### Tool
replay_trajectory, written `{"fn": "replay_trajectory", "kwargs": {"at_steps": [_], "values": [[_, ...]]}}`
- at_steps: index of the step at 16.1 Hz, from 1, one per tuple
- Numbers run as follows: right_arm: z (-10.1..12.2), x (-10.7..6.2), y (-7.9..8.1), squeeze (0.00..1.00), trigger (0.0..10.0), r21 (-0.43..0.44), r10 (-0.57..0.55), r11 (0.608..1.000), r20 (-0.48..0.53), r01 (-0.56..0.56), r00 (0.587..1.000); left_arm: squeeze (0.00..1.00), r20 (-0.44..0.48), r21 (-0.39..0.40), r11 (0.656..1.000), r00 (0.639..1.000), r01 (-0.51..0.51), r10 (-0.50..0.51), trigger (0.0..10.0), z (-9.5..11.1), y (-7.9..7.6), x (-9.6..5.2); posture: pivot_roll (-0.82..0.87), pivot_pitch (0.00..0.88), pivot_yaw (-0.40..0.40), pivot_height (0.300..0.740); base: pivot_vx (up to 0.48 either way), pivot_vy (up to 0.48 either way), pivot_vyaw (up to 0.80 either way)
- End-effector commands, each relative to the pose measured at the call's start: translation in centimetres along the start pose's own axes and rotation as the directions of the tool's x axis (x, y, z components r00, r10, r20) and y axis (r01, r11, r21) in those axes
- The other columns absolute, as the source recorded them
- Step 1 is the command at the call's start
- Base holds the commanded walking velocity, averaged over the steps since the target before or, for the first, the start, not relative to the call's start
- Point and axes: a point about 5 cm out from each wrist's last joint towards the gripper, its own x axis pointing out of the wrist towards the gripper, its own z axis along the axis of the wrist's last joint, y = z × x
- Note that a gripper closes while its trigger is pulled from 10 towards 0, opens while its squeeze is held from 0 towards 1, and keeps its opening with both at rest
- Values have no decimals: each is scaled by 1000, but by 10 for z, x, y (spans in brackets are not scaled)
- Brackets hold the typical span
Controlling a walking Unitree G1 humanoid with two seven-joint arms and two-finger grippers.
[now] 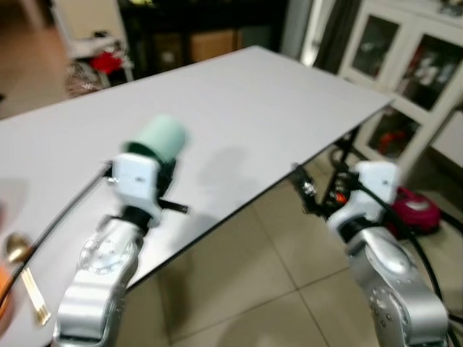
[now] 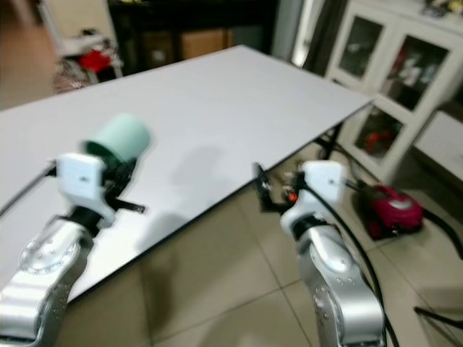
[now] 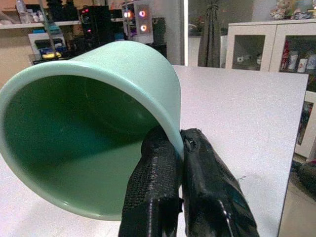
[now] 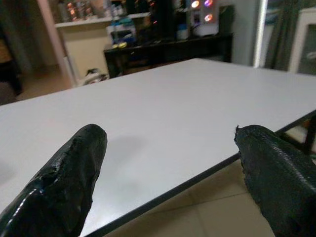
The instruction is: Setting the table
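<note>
- The left pincer (image 3: 180, 143) is pressed together on the rim of a pale green cup (image 3: 94, 123); one finger is seen inside the wall and one outside.
- The cup is held tipped on its side above the white tabletop (image 1: 239, 108), with its open mouth turned back toward the wrist camera; its inside is seen to be a darker green.
- No writing, brand or label can be made out on the cup or on the pincer fingers.
- The right pincer (image 4: 168, 163) is spread wide with nothing between its fingers, and is held just off the near edge of the tabletop, over the tiled floor (image 1: 253, 275).
- At the far left of the tabletop a gold spoon (image 1: 22, 264) is seen lying, blurred.
- Beyond the right arm a white glass-door cabinet (image 1: 405, 65) and a red appliance (image 1: 416, 210) on the floor are seen; no lettering on them can be read.
</note>
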Motion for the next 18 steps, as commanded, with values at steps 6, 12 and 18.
{"fn": "replay_trajectory", "kwargs": {"at_steps": [6, 12, 18], "values": [[-1, -2, -8, 0, 10000, -24, -18, 1000, 12, 18, 1000, 0, 29, 2, 999, 999, 38, -38, 10000, 5, -8, 6, -74, 0, 18, 740, 308, 0, 0], [-2, -2, -4, 0, 10000, -71, 41, 997, 1, -41, 999, 0, 24, 7, 1000, 999, 26, -26, 10000, 3, -7, 7, -71, 0, 16, 740, 306, 0, 0], [-6, -3, 3, 0, 10000, -118, 100, 988, -31, -102, 995, 0, 14, 10, 1000, 1000, 14, -15, 10000, 2, -6, 4, -68, 0, 12, 740, 306, 0, 400]]}}
